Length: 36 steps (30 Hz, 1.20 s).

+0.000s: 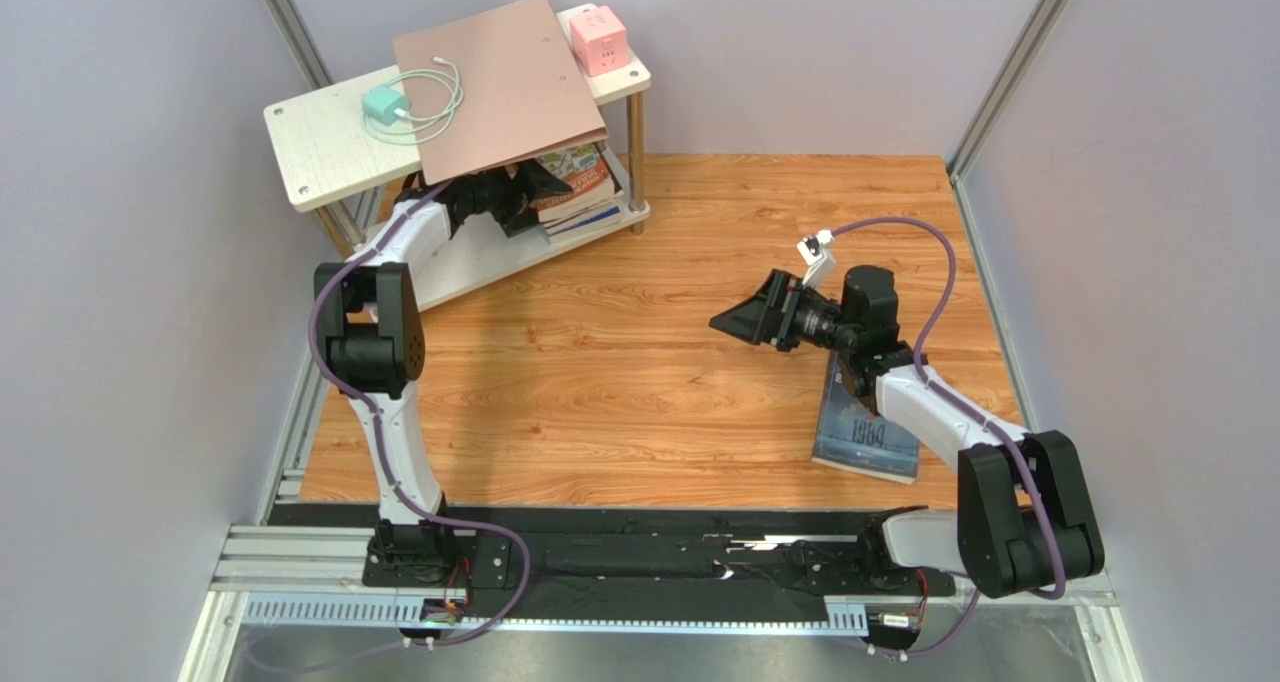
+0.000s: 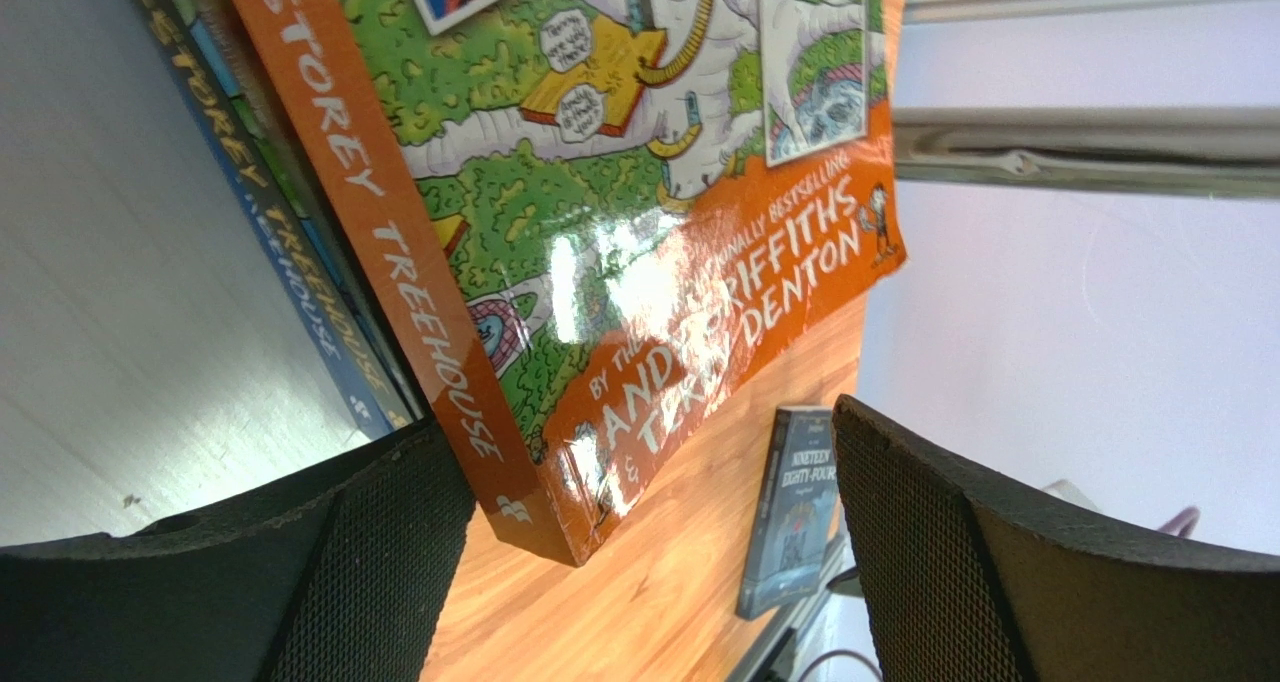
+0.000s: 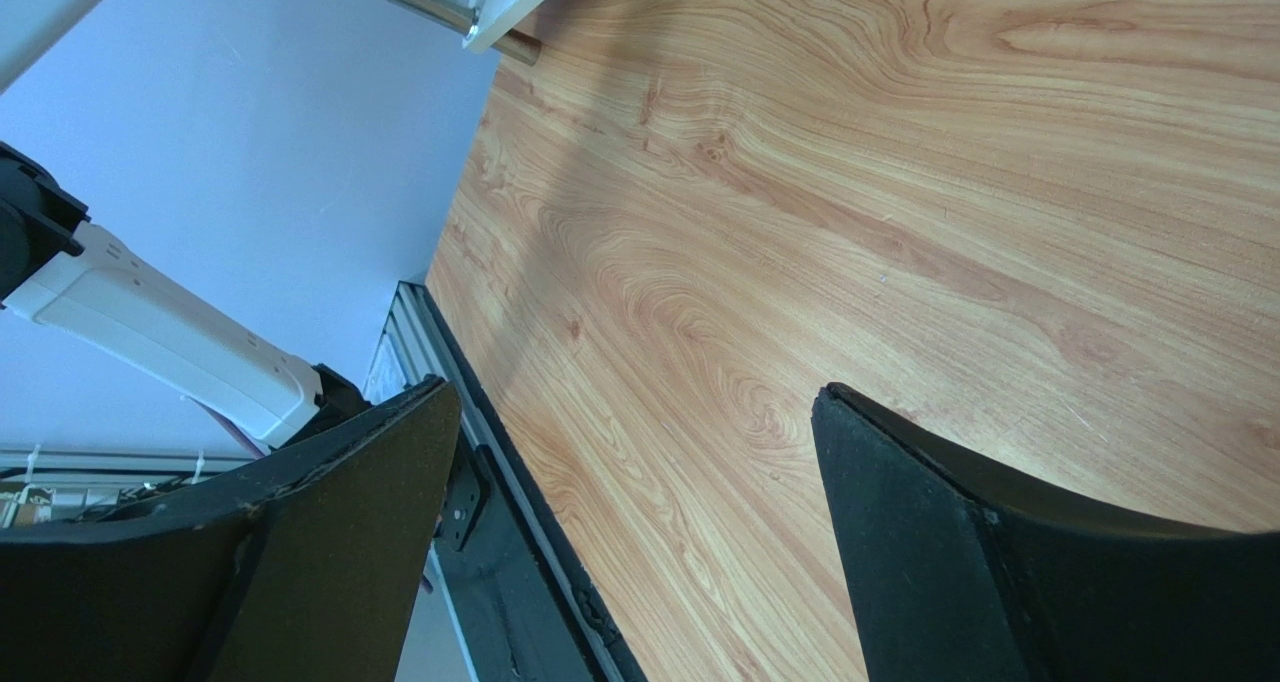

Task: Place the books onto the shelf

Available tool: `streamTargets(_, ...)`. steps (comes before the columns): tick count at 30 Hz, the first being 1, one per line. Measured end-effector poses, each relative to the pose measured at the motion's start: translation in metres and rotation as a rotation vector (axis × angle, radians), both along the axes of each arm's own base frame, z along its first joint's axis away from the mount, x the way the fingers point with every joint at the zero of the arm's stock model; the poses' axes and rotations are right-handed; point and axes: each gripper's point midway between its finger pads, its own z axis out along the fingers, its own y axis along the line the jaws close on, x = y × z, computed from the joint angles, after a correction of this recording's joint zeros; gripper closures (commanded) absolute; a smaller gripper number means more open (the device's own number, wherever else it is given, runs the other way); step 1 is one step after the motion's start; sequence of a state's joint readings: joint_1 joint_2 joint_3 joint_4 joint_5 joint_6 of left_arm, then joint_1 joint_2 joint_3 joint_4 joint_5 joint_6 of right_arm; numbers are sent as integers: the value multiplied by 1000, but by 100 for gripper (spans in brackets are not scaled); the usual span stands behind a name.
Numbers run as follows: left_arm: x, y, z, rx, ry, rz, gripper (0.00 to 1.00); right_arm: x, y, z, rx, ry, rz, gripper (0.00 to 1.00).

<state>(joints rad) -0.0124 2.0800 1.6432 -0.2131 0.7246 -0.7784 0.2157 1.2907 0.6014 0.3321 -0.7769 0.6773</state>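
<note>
The shelf (image 1: 323, 135) stands at the back left, and a stack of books (image 1: 583, 187) lies on its lower board (image 1: 481, 262). My left gripper (image 1: 504, 195) reaches in under the top board, right by that stack. In the left wrist view an orange Treehouse book (image 2: 631, 217) lies on top of blue ones (image 2: 286, 277). Its corner pokes between my open left gripper's (image 2: 639, 424) jaws, ungripped. The grey-blue 1984 book (image 1: 864, 430) lies on the floor beneath my right arm. My right gripper (image 1: 744, 322) hovers open and empty over bare floor (image 3: 902, 232).
A pinkish-brown board (image 1: 504, 90), a teal charger (image 1: 383, 108) with a white cable and a pink socket cube (image 1: 598, 37) sit on the shelf's top. Grey walls close in both sides. A black rail (image 1: 676, 555) runs along the near edge.
</note>
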Motion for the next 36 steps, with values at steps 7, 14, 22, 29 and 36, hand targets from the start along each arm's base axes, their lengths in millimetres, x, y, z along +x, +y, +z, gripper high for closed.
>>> streamTargets(7, -9, 1, 5, -59, -131, -45, 4, -2, 0, -3, 3, 7, 1, 7)
streamTargets(14, -10, 4, 5, -59, -139, -33, 4, -2, 0, -3, 3, 7, 1, 7)
streamTargets(22, -40, 29, -47, 94, 52, 107, 4, -1, 1, -1, 10, 1, 1, 7)
streamTargets(29, -45, 38, -44, 148, 22, 146, 4, -1, 1, -1, 11, 1, 2, 7)
streamTargets(36, -65, 26, -54, 144, 3, 112, 4, -1, 1, -1, 11, 1, 4, 6)
